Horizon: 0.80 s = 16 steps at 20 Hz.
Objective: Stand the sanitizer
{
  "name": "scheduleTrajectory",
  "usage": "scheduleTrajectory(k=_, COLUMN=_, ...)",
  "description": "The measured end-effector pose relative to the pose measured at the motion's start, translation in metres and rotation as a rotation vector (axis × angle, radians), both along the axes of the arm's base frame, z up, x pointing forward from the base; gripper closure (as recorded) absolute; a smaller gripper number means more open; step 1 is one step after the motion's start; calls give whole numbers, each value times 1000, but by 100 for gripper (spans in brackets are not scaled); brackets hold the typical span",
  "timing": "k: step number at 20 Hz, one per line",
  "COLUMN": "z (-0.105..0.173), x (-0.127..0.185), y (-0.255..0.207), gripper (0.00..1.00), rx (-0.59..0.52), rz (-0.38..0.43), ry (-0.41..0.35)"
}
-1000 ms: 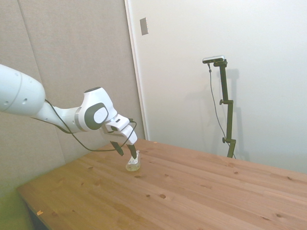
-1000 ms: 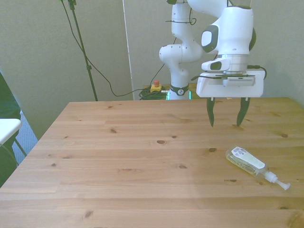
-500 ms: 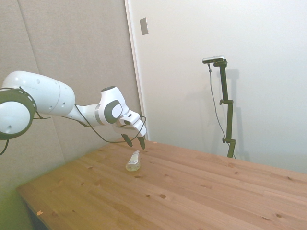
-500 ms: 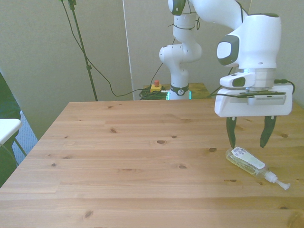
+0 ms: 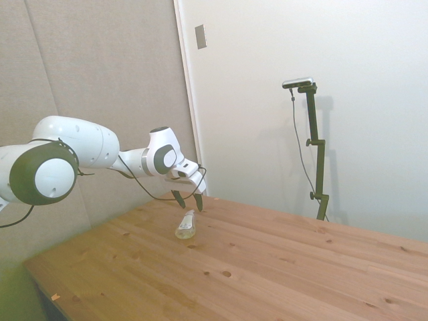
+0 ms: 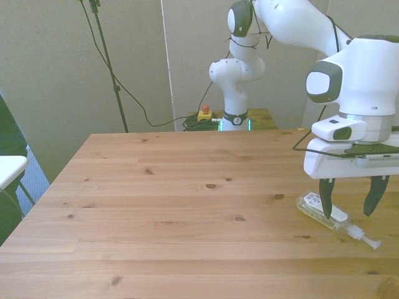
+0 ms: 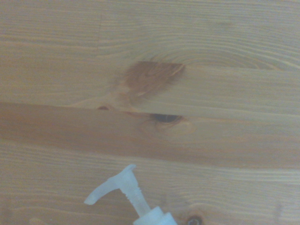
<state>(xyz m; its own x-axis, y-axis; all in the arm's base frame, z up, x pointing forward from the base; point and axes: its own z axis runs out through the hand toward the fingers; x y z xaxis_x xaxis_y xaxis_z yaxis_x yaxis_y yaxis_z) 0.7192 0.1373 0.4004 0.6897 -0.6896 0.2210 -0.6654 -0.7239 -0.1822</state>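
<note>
A wooden table (image 6: 162, 212) stands before a grey wall panel (image 5: 100, 67), cables (image 6: 134, 99) trailing behind.

text: none legible | sanitizer (image 6: 322, 210) label: print too small to read

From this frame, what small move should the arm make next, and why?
Probably lower straight down so the open fingers straddle the bottle. The sanitizer lies on its side on the table, pump pointing toward the front view's right, and the gripper hangs just above its body, not gripping it. The wrist view shows only the pump nozzle, so alignment may need a slight check.
</note>
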Motion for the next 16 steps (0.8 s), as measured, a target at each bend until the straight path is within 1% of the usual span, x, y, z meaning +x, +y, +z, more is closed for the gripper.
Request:
scheduleTrajectory(k=4, z=-16, x=8, y=10, gripper=0, rx=-6, rz=18, ry=19)
scheduleTrajectory(k=9, z=-33, x=19, y=11, gripper=0, rx=-18, rz=18, ry=38)
scheduleTrajectory(k=10, z=-35, x=21, y=11, gripper=100, rx=-19, rz=18, ry=41)
scheduleTrajectory(k=13, z=-42, x=24, y=12, gripper=100, rx=-14, rz=23, ry=62)
scheduleTrajectory(k=16, z=-43, x=24, y=10, gripper=100, rx=-4, rz=23, ry=84)
